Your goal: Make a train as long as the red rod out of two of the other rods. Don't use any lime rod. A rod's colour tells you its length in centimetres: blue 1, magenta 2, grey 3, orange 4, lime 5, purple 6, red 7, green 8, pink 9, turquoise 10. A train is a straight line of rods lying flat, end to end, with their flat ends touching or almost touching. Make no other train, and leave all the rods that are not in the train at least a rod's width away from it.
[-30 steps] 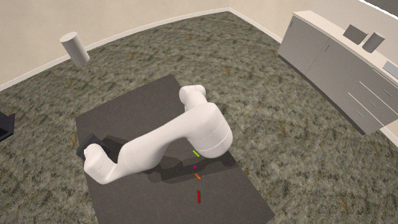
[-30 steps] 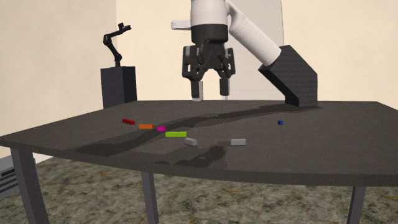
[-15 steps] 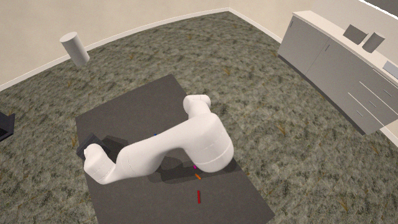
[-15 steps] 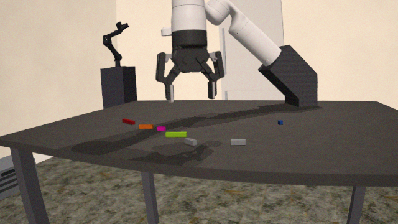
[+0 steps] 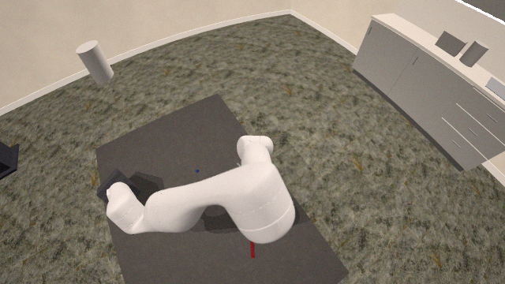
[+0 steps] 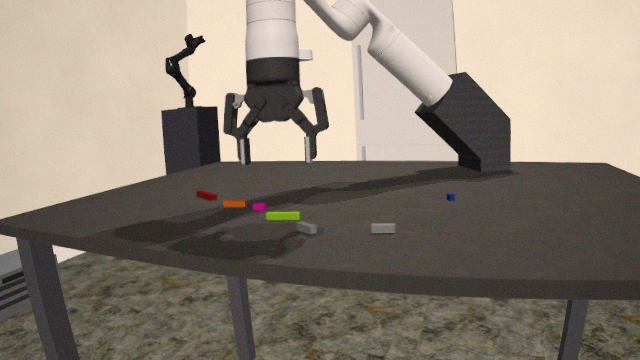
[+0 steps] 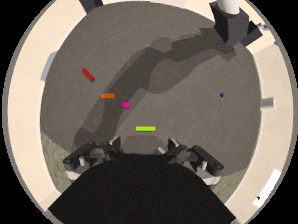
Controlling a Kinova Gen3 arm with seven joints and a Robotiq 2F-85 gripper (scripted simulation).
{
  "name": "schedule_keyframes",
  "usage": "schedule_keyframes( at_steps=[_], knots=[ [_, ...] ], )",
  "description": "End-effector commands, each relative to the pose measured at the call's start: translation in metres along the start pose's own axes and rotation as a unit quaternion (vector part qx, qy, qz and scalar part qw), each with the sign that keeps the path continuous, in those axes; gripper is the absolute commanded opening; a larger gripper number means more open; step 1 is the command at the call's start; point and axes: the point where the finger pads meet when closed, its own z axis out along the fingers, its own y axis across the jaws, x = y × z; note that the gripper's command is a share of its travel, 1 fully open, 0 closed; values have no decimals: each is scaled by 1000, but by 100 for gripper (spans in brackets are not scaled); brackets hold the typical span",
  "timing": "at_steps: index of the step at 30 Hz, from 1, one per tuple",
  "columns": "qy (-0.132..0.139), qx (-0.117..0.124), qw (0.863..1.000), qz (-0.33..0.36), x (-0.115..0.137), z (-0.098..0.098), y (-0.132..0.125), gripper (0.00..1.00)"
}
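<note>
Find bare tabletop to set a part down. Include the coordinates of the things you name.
Exterior view: between the blue rod (image 5: pixel 197 170) (image 6: pixel 451 197) (image 7: pixel 222 95) and the lime rod (image 6: pixel 283 216) (image 7: pixel 145 129); also right of the blue rod. Crowded: the orange (image 6: pixel 234 204) (image 7: pixel 108 96), magenta (image 6: pixel 259 207) (image 7: pixel 125 105), lime run.

Arm (image 5: pixel 221 193) (image 6: pixel 410 62) (image 7: pixel 229 6): is swinging toward the red rod (image 5: pixel 252 250) (image 6: pixel 206 195) (image 7: pixel 88 75) in the top view.
Gripper (image 6: pixel 276 155) (image 7: pixel 144 143): is travelling leftward in the exterior view and turning, its fingers now showing more broadside.
White wrist block (image 6: pixel 306 54): is passing from the wrist's left side to its right in the exterior view.
Lime rod (image 6: pixel 283 216) (image 7: pixel 145 129), magenta rod (image 6: pixel 259 207) (image 7: pixel 125 105), orange rod (image 6: pixel 234 204) (image 7: pixel 108 96): are disappearing beneath the arm from above.
Red rod: is becoming partly covered there.
Blue rod (image 5: pixel 197 170) (image 6: pixel 451 197) (image 7: pixel 222 95): is emerging.
Gripper's shadow (image 6: pixel 225 247): is sliding leftward.
</note>
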Motion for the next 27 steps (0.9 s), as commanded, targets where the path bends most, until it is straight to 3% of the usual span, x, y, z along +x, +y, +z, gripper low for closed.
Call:
schedule_keyframes(
  at_steps=[1, 6, 12, 14, 27],
  knots=[
    [-4, 1, 999, 48, 5, -2, -12, 100],
    [-3, 1, 988, 156, 17, -1, -30, 100],
    [-3, 0, 961, 278, 32, 0, -49, 100],
    [-3, 0, 961, 278, 32, 0, -49, 100],
    [-2, -3, 870, 493, 62, 1, -80, 100]
  ],
)
